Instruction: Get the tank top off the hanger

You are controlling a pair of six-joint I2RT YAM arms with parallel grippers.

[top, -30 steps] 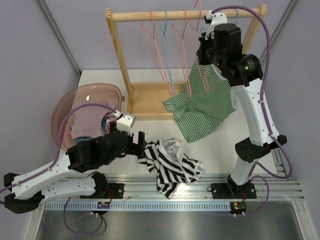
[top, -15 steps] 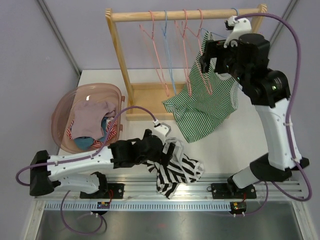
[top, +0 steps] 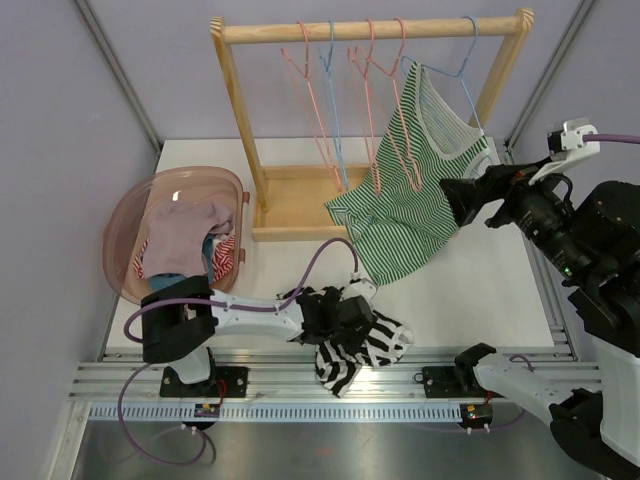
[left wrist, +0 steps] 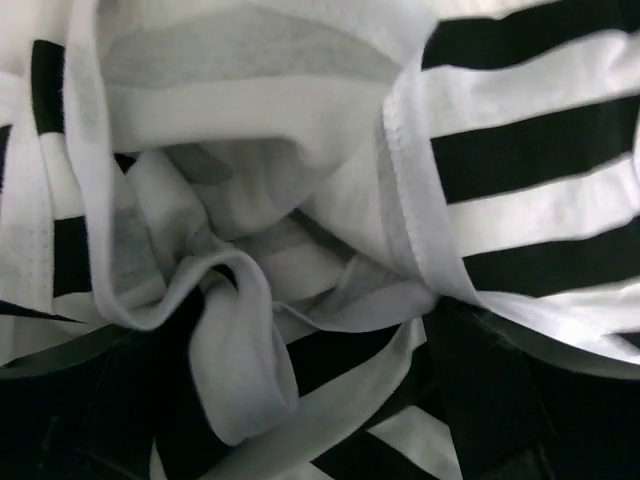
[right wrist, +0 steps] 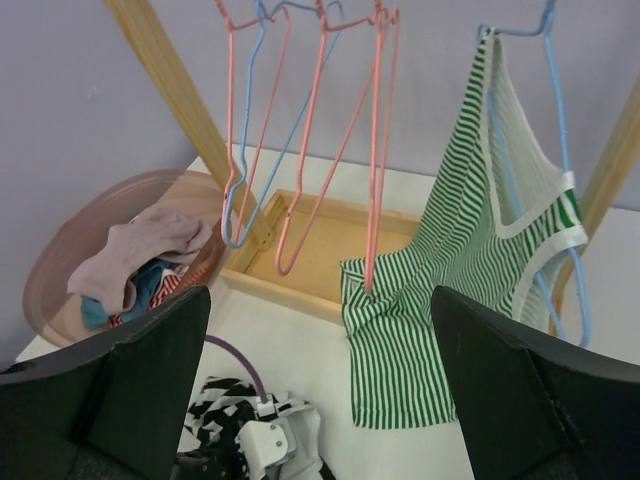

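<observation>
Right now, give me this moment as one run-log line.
green striped tank top: on blue hanger | right gripper: open, empty | left gripper: open, down on black-and-white striped garment

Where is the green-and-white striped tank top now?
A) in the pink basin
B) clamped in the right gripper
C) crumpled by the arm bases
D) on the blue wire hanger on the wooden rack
D: the green-and-white striped tank top hangs from the blue wire hanger on the wooden rack, the open right gripper apart from it.
</observation>
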